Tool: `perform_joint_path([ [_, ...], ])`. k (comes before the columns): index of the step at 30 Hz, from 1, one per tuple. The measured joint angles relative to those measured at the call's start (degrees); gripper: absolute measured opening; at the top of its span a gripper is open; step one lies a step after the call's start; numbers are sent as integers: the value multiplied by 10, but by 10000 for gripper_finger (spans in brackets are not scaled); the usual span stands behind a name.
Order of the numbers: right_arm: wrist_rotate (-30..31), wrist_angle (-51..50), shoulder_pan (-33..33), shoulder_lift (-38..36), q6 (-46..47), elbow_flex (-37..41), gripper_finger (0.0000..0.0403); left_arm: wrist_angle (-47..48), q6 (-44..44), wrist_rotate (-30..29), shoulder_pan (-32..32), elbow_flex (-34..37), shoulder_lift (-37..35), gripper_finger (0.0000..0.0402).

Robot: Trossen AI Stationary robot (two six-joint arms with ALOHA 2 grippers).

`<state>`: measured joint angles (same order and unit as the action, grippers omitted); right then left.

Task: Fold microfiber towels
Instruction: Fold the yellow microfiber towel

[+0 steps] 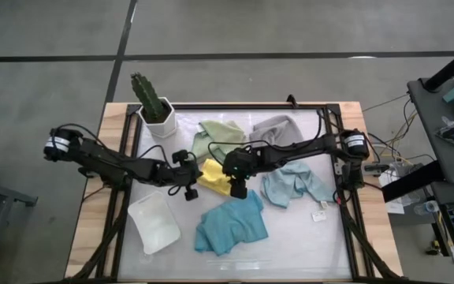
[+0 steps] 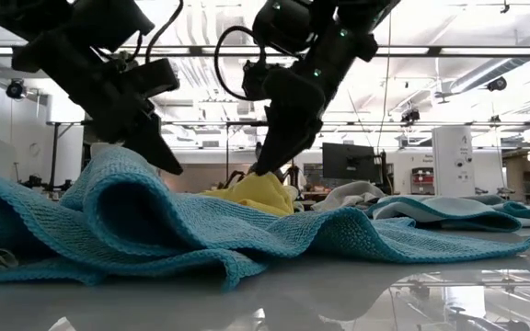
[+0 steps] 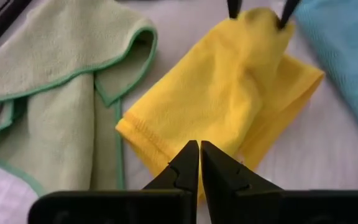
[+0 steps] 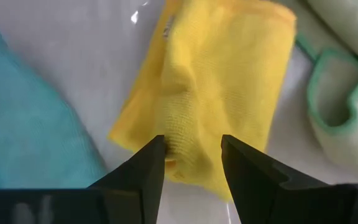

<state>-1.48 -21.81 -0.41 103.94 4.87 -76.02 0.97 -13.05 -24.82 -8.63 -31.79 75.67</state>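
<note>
Yellow towel lies bunched at centre of frame in the high view, between green towel above and teal towel below. Right hand straddles its raised fold, fingers part-open with cloth between them; whether they pinch it I cannot tell. Left hand is shut, empty, just over the towel's other edge. Judgement: cloth is light, limp, grippy; it will sag and drag, so pinch a hemmed corner, not the bulk.
</note>
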Motion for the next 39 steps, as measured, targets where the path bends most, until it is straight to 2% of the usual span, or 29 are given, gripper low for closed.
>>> perform_joint_path([
  [5,0,39,11,0,3,23,148,1,0,17,0,2,1,18],
  [13,0,78,21,0,10,39,146,5,-1,18,0,3,23,91],
  [19,0,102,22,1,17,56,98,5,-1,18,0,3,59,119],
  [26,2,110,23,1,5,57,15,4,-1,18,0,3,74,121],
  [30,1,120,26,1,4,57,10,5,14,-4,0,3,70,113],
  [33,0,122,28,1,5,56,9,6,30,-27,0,-1,61,88],
  [39,-2,126,29,1,11,54,9,22,29,-15,0,-5,37,50],
])
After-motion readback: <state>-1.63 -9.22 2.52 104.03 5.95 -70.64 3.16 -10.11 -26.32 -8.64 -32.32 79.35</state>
